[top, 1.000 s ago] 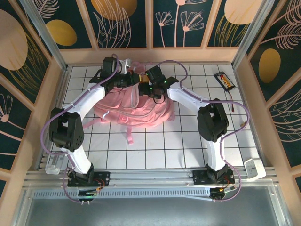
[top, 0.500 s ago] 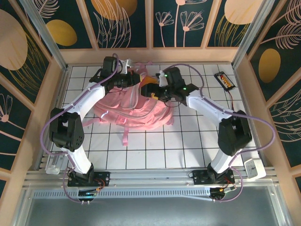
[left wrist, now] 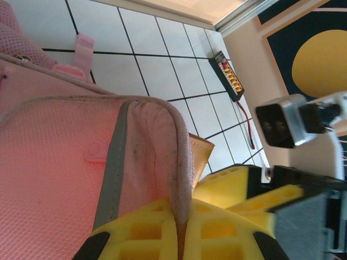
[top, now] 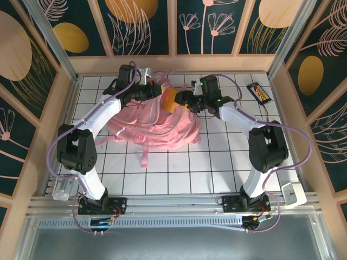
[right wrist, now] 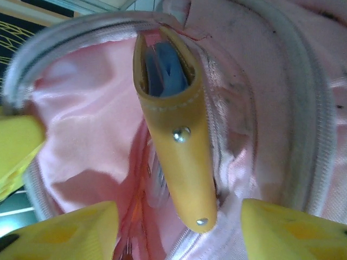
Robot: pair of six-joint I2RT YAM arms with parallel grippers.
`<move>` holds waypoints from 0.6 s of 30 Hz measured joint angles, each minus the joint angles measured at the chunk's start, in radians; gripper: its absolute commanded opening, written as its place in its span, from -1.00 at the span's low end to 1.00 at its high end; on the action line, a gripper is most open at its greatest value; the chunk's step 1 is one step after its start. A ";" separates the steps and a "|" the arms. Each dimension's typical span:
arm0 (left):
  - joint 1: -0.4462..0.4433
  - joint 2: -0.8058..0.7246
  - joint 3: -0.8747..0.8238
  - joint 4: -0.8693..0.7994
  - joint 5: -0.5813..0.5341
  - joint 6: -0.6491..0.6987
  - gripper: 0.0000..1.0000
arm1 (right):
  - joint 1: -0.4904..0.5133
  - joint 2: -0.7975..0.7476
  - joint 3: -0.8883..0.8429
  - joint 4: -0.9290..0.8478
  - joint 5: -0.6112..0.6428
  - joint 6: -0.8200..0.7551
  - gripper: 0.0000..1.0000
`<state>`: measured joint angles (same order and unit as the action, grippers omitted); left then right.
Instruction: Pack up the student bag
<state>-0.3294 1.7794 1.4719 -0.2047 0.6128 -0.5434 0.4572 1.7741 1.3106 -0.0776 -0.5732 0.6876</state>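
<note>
1. Swinging outward since a second ago, the right arm is now closing its right fingers [right wrist: 65, 230], free of the tan leather pouch [right wrist: 181, 157] standing in the mouth of the student bag [top: 152, 122], which is lying toward the far side of the desk [top: 217, 162].
2. Left fingers [left wrist: 227, 230] are pinching the bag's rim. Keeping it lifted while nudging the pouch deeper looks wisest.
3. Something blue is showing inside the pouch, too blurred to name.
</note>
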 measured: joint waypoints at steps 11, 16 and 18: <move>0.000 0.000 0.000 0.003 -0.004 0.000 -1.00 | 0.024 0.109 0.095 0.023 0.020 0.004 -0.36; 0.000 0.000 0.000 0.006 -0.004 0.000 -1.00 | 0.029 0.116 0.096 0.028 0.021 0.018 -0.80; 0.000 0.000 0.000 0.011 -0.004 0.000 -1.00 | 0.029 0.121 0.096 0.038 0.008 0.040 -0.87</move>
<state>-0.3290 1.7794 1.4719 -0.1940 0.6086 -0.5438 0.4866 1.8946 1.4067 -0.0399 -0.5648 0.7277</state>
